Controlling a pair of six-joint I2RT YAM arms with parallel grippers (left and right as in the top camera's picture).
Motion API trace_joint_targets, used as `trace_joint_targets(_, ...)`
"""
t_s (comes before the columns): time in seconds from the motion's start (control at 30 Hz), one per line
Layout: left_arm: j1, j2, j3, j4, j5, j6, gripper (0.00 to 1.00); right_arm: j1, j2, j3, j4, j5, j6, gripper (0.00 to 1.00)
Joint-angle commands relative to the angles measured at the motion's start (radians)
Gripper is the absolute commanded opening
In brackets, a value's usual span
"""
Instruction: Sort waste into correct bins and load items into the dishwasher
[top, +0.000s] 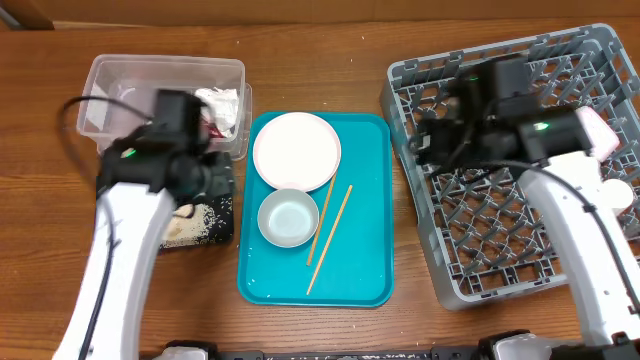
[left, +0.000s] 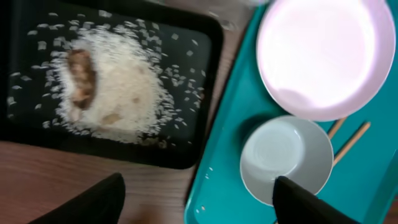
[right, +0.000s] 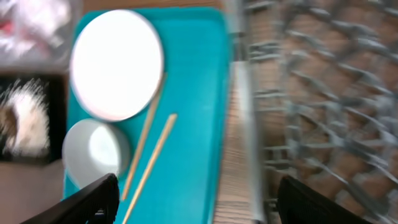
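A teal tray (top: 365, 270) holds a white plate (top: 296, 150), a small white bowl (top: 288, 217) and two wooden chopsticks (top: 333, 228). The black tray (left: 205, 74) to its left holds rice (left: 124, 93) and a brown scrap (left: 81, 74). The clear tub (top: 110, 75) behind it holds white napkins (top: 222, 103) and a bit of red wrapper (top: 208, 127). My left gripper (left: 198, 202) is open and empty above the black tray's near edge and the teal tray's left rim. My right gripper (right: 196, 199) is open and empty above the left edge of the grey dish rack (top: 560, 265).
The rack fills the right side; its left wall (right: 239, 93) stands close to the teal tray's right rim. Bare wooden table (top: 320, 40) lies behind the tray and along the front edge.
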Motion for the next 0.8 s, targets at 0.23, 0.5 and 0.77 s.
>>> trace_joint_targets(0.23, 0.141, -0.077, 0.004, -0.043, -0.023, -0.04, 0.97, 0.279, 0.184, 0.007, 0.082, -0.006, 0.077, 0.84)
trace_joint_targets(0.5, 0.141, -0.068, 0.004, -0.037, -0.023, -0.04, 1.0, 0.412, 0.377, 0.007, 0.111, -0.005, 0.126, 0.83)
trace_joint_targets(0.77, 0.141, -0.067, 0.004, -0.037, -0.023, -0.04, 1.0, 0.443, 0.491, 0.007, 0.16, -0.005, 0.175, 0.65)
